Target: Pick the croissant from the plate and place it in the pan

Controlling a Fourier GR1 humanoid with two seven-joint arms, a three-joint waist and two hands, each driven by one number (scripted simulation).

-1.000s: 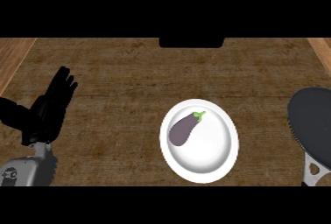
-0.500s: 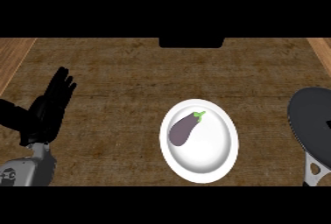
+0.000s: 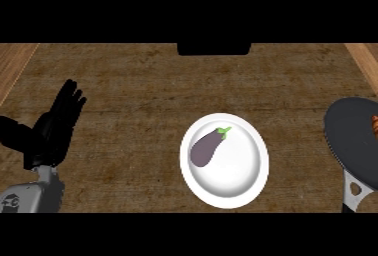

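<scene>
A white plate (image 3: 238, 175) lies at the middle of the counter with a purple eggplant (image 3: 205, 149) on its left half. No croissant shows on the plate. At the right edge sits a dark pan (image 3: 353, 136), its handle (image 3: 355, 193) pointing toward me. A small orange-brown sliver (image 3: 374, 123) shows inside the pan at the picture's border; what it is I cannot tell. My left hand (image 3: 52, 131) rests open at the far left, fingers up, well apart from the plate. No right hand shows.
The counter (image 3: 140, 95) is dark brown, with lighter wooden strips along its left and right sides. A black object (image 3: 212, 48) sits at the far edge, top centre.
</scene>
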